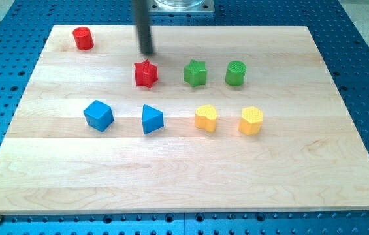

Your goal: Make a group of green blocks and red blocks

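Observation:
My tip (pixel 147 52) is near the view's top, just above the red star (pixel 145 73) and apart from it. A green star (pixel 195 73) lies to the right of the red star, and a green cylinder (pixel 235 73) lies right of that. A red cylinder (pixel 83 38) stands alone at the top left of the board, well to the left of my tip.
A blue cube (pixel 98 115) and a blue triangular block (pixel 151 119) lie in a lower row, with a yellow heart-like block (pixel 205 119) and a yellow hexagonal block (pixel 251 121) to their right. The wooden board (pixel 184 189) sits on a blue perforated table.

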